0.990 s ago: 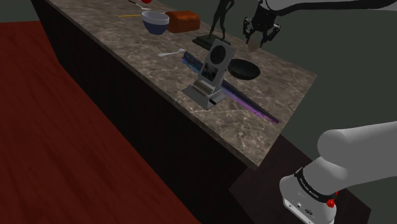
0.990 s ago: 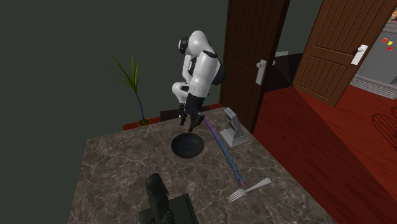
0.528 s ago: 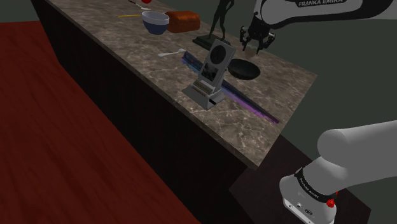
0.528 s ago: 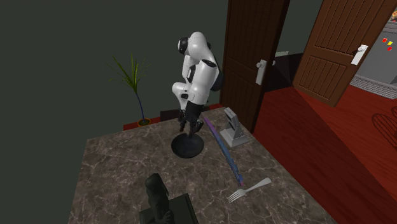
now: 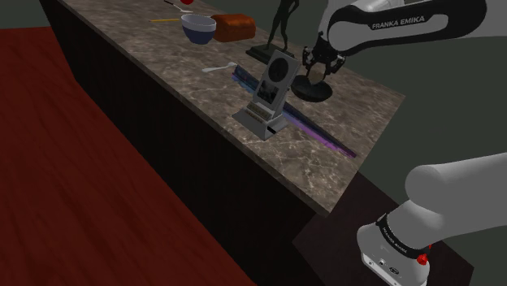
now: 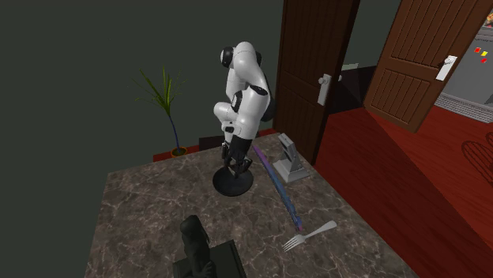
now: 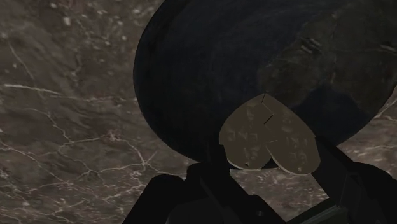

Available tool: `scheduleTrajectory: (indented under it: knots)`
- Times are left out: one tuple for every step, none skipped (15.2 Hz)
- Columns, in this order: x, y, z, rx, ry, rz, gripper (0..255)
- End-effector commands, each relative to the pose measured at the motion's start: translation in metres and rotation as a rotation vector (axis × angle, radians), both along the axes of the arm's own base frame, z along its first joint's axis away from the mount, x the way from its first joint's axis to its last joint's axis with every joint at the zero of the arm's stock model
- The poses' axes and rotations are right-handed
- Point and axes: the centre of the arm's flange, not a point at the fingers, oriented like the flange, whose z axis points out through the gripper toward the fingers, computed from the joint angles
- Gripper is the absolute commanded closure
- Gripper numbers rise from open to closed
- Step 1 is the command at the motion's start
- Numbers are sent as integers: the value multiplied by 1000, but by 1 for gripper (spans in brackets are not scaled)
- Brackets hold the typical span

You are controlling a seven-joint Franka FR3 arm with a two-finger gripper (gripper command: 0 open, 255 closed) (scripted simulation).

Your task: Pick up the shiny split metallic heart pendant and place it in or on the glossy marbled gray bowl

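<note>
Heart pendant [image 7: 270, 137], dull metal, split down the middle: clamped between the fingers of the gripper [image 5: 315, 71], held low over the dark bowl [image 5: 317, 93] on the marbled tabletop [image 5: 357, 114], apparently positioned for release into it.

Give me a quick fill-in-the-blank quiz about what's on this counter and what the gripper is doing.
1. The gripper holds a split ____-shaped pendant.
2. The pendant hangs over the dark ____ on the marbled countertop.
3. A pronged silver ____ lies by the purple rod's end.
Missing words: heart; bowl; fork.
</note>
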Motion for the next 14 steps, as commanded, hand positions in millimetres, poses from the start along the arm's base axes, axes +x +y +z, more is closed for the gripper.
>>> scheduleTrajectory:
  knots:
    - [0, 1, -6, 0, -1, 0, 255]
    - [0, 1, -6, 0, 0, 0, 255]
    - [0, 1, -6, 0, 0, 0, 255]
    - [0, 1, -6, 0, 0, 0, 255]
    - [0, 1, -6, 0, 0, 0, 255]
    - [0, 1, -6, 0, 0, 0, 255]
    - [0, 1, -6, 0, 0, 0, 255]
    - [0, 1, -6, 0, 0, 0, 255]
    - [0, 1, -6, 0, 0, 0, 0]
    - [0, 1, -6, 0, 0, 0, 0]
    - [0, 1, -6, 0, 0, 0, 0]
    - [0, 1, -6, 0, 0, 0, 0]
    - [0, 1, -6, 0, 0, 0, 0]
    - [0, 1, -6, 0, 0, 0, 0]
